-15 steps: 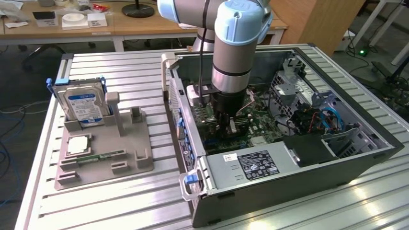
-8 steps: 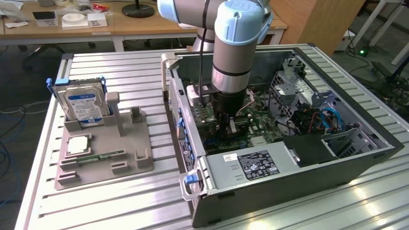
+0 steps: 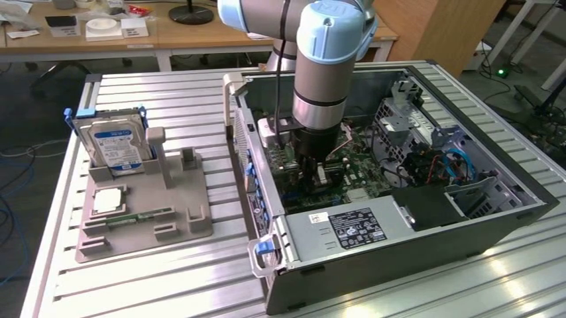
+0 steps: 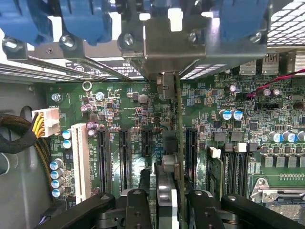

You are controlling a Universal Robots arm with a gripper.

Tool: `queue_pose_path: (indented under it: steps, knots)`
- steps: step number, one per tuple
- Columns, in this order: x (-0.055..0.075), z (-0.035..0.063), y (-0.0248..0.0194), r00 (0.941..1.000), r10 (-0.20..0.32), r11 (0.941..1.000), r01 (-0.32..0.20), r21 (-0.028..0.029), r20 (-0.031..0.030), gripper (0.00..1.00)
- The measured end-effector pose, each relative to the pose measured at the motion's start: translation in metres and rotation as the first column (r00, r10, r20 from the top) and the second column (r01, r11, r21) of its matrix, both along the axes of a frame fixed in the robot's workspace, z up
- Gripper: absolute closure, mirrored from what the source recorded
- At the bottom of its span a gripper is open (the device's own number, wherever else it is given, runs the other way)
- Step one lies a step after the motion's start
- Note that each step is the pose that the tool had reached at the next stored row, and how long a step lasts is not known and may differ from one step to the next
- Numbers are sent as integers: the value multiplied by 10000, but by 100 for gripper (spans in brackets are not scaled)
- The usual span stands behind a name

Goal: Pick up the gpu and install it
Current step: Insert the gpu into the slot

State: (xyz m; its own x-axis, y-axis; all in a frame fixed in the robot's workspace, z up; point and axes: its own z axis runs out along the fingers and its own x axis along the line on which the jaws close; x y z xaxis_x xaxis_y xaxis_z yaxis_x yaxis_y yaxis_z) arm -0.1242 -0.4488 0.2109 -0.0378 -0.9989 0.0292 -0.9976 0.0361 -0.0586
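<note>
Your gpu (image 4: 177, 143) stood on edge in a motherboard (image 4: 143, 109) slot inside the case (image 3: 398, 232), its bracket against the rear wall. The pincer (image 4: 164, 202) straddled its top edge; whether it pinched the card I could not tell. Installation looked nearly done, seating unconfirmed. Around it: empty slots, capacitors, cables. On the counter (image 3: 159, 86), a tray (image 3: 142, 212) carried the hard drive (image 3: 115, 142).

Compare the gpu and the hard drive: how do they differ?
The gpu stands on the motherboard inside the case; the hard drive stands in the grey holder outside it. The gpu is a thin green board; the hard drive is a silver box with a blue label. Both stand upright.
</note>
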Motion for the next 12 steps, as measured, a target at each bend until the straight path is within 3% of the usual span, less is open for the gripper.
queue_pose_path:
  steps: [12]
  knots:
    - [0, 97, 0, 10000, 1, 10000, -1, -1, 16, 63]
